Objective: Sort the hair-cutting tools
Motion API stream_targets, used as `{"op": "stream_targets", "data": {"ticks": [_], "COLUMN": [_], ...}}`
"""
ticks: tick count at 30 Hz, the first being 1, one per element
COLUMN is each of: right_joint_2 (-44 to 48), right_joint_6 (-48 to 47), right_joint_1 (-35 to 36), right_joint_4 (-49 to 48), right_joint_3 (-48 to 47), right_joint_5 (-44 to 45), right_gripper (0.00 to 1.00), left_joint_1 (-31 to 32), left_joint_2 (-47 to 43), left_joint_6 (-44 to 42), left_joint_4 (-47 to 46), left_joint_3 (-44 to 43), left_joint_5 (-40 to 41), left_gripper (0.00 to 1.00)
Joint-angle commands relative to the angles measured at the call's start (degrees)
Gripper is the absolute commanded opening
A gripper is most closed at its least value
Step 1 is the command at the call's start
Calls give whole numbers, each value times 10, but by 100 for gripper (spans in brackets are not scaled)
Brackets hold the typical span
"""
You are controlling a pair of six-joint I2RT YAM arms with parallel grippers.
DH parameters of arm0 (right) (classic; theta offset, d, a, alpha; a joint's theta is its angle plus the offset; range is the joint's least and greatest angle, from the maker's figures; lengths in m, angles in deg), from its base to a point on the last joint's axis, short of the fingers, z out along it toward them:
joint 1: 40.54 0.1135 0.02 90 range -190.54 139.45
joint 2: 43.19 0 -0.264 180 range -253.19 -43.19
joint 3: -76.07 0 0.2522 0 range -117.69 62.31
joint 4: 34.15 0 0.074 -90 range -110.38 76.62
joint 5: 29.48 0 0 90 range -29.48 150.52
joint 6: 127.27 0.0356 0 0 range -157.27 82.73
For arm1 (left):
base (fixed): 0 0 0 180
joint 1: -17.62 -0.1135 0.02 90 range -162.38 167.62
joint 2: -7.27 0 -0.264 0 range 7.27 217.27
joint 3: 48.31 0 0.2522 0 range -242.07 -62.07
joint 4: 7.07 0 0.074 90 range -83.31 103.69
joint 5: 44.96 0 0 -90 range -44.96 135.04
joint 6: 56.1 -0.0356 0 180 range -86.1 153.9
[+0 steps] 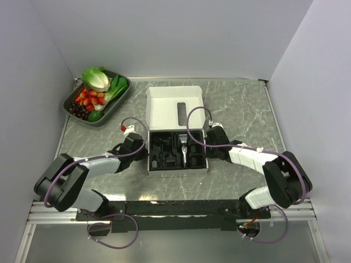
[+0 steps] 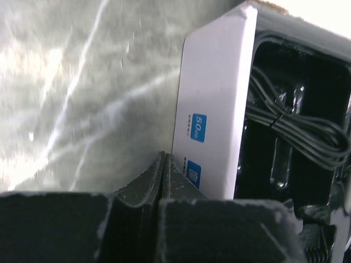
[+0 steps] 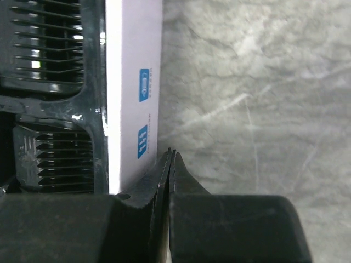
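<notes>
Hair-cutting tools (image 1: 171, 160) are lying in the black insert (image 1: 159, 143) of the white box (image 1: 174, 104), which is standing open in the middle of the table (image 1: 247, 109). In the top view, the silver-and-black hair clipper (image 1: 185, 152) is resting near the centre of the insert. The left gripper (image 1: 142, 147) is sitting just beside the left wall of the box and the right gripper (image 1: 208, 142) just beside its right wall. A tray of vegetables and fruit (image 1: 117, 107) is standing at the far left, well apart. In the left wrist view, the left gripper (image 2: 164, 163) is showing its fingers pressed together with nothing between them, close to the white wall of the box, and a coiled black cable (image 2: 296, 129) is lying inside. In the right wrist view, the right gripper (image 3: 171, 158) is also fully closed and holding nothing, just beside the box wall, while two black comb guards (image 3: 49, 44) are lying in the insert.
</notes>
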Motion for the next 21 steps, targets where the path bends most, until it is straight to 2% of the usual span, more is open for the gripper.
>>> {"op": "stream_targets", "data": {"ticks": [1, 4, 6, 8, 10, 11, 13, 14, 17, 19, 21], "right_joint_2": [43, 67, 73, 74, 73, 71, 64, 50, 3, -25, -60], "right_joint_6": [30, 29, 33, 41, 49, 52, 53, 56, 54, 53, 52], "right_joint_1": [19, 10, -2, -32, -57, -83, -106, -118, -158, -183, -208], "right_joint_4": [3, 54, 67, 75, 70, 60, 48, 48, 38, 33, 10], "right_joint_3": [-33, -72, -102, -126, -137, -147, -158, -176, -218, -242, -258], "right_joint_5": [0, 51, 74, 85, 75, 68, 55, 50, 25, -3, -45], "right_gripper": [0, 0, 0, 0, 9, 18, 25, 34, 48, 49, 45], "left_joint_1": [39, 24, -14, -49, -105, -123, -166, -178, -222, -252, -290], "left_joint_2": [-55, -97, -118, -133, -147, -148, -143, -138, -101, -64, -23], "left_joint_6": [12, 6, 6, 4, -2, -6, -17, -22, -36, -42, -34], "left_joint_4": [86, 175, 204, 224, 230, 232, 231, 222, 197, 179, 138], "left_joint_3": [-47, -86, -111, -119, -122, -130, -138, -148, -174, -188, -199], "left_joint_5": [-57, -2, 9, -1, -12, -16, -26, -33, -76, -117, -158], "left_gripper": [5, 13, 17, 26, 33, 38, 47, 49, 52, 53, 51]}}
